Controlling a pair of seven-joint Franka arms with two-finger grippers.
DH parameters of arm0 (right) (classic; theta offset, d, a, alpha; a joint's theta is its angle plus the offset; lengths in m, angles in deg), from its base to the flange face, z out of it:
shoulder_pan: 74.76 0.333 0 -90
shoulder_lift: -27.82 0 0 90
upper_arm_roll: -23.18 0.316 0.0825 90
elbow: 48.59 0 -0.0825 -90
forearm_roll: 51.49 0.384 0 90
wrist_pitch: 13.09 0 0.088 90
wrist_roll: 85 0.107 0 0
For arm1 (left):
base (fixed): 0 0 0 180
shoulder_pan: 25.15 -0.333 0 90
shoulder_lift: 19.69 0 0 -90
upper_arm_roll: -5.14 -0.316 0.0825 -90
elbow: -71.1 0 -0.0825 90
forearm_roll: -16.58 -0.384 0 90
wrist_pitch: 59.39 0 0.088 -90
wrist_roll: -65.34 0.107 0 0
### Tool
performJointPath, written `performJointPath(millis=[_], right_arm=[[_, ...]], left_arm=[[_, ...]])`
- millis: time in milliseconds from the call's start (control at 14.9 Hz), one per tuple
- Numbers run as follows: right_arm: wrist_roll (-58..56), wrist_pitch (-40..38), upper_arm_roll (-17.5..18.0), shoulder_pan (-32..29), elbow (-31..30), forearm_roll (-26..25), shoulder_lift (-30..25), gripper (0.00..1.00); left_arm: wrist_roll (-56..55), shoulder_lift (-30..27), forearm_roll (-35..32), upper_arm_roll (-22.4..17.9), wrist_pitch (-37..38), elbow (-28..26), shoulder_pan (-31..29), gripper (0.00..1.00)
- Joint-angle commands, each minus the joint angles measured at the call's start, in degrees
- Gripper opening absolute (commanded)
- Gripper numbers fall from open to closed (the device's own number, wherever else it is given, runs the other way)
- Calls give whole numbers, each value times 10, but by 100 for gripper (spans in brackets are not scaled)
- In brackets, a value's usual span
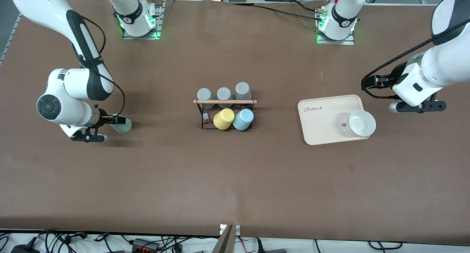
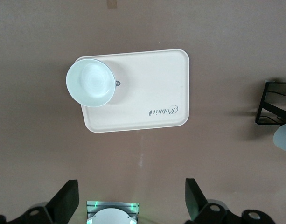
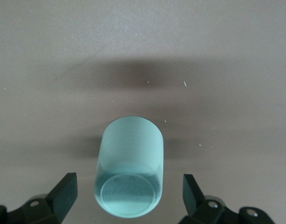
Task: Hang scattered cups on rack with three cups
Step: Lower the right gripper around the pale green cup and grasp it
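The pale mint-green cup stands upside down on the table toward the right arm's end. My right gripper is open with a finger on either side of the cup's base, apart from it. The light blue cup sits on the black wire rack beside a yellow cup, below the wooden dowel. Three grey cups hang in the rack's row farther from the front camera. My left gripper is open and empty, up over the table beside the cream tray.
A cream tray lies toward the left arm's end, with a whitish cup standing at its corner; both show in the left wrist view, tray and cup. Cables run along the table's near edge.
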Motion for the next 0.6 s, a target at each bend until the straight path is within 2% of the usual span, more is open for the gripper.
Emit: performJointPath(millis=[0,268,335,535], right_arm=[[11,11,0,1,-5,-3,3,100],[11,10,1,0,-5,-2,7,98],[11,6,1,0,-5,-1,10,88],[12,3,1,0,-5,-1,15,68]], left_arm=[[12,-22,-11,5,-14,-23,0,100],[13,-21,-11,5,-14,-22,0,100],[13,-21,-10,5,-14,-22,0,100],[13,-20,-10,5,-13,-21,0,100]])
